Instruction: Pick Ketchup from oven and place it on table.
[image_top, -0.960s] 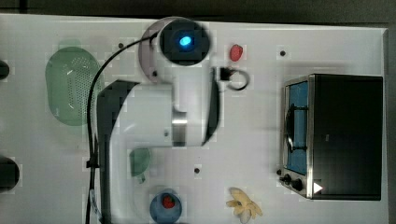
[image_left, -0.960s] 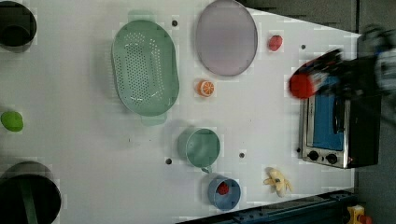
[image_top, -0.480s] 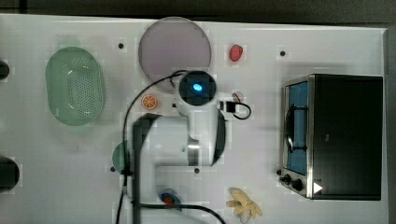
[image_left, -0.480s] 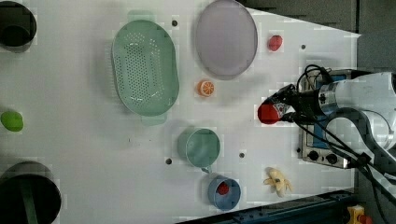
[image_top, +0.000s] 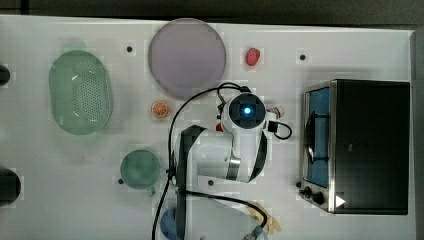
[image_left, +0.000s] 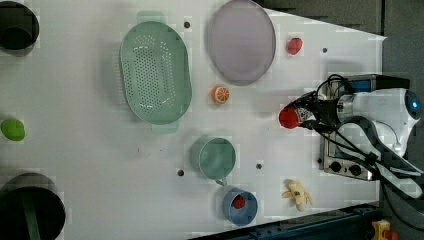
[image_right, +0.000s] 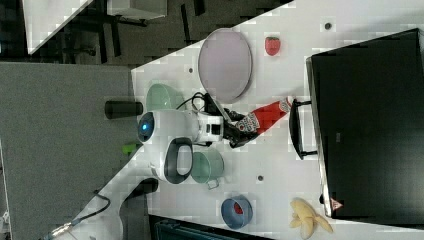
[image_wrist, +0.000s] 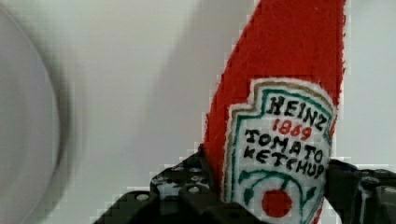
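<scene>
The ketchup (image_right: 267, 116), a red bottle with a white label, hangs tilted just over the table (image_top: 75, 175), its white cap toward the oven's handle (image_right: 295, 127). My gripper (image_right: 240, 127) is shut on its lower body. In the wrist view the label (image_wrist: 280, 154) sits between my black fingers (image_wrist: 187, 196). The left view has the ketchup (image_left: 289, 118) ahead of my gripper (image_left: 307, 116), to the left view's left of the oven (image_left: 345, 167). In the top view my arm covers most of the bottle. The oven (image_top: 370, 145) stands with its glass door shut.
A grey plate (image_top: 187, 57), a strawberry (image_top: 252, 56) and an orange slice (image_top: 159, 109) lie close by. A green colander (image_top: 80, 92), green cup (image_top: 141, 169), blue bowl (image_left: 240, 206) and banana (image_left: 297, 194) lie farther off. My cable trails behind the arm.
The arm has come down toward the table with the ketchup. In the left view the bottle moved from in front of the oven toward the left view's left, then almost stopped.
</scene>
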